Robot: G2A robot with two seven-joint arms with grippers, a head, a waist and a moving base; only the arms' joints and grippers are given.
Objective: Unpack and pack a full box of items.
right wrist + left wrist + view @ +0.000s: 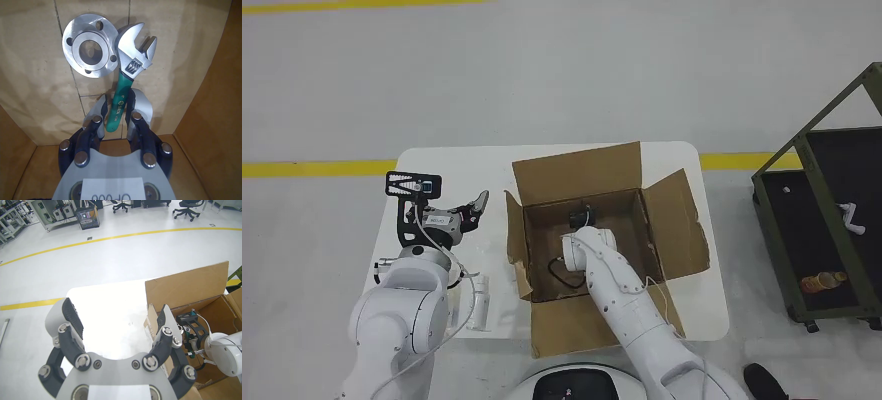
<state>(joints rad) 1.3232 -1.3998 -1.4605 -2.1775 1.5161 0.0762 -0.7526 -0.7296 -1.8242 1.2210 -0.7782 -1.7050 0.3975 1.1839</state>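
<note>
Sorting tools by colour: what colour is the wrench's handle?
Green. The wrench shows best in the right wrist view.

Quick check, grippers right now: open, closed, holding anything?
Left gripper: open, empty, above the white table.
Right gripper: partly open, closing on the green-handled silver adjustable wrench, inside the brown cardboard box.

One cardboard box [582, 170], one wrench [121, 85], one metal flange [88, 67], one table [472, 165]

Green-handled silver wrench [126, 83], brown cardboard box [209, 98]
</note>
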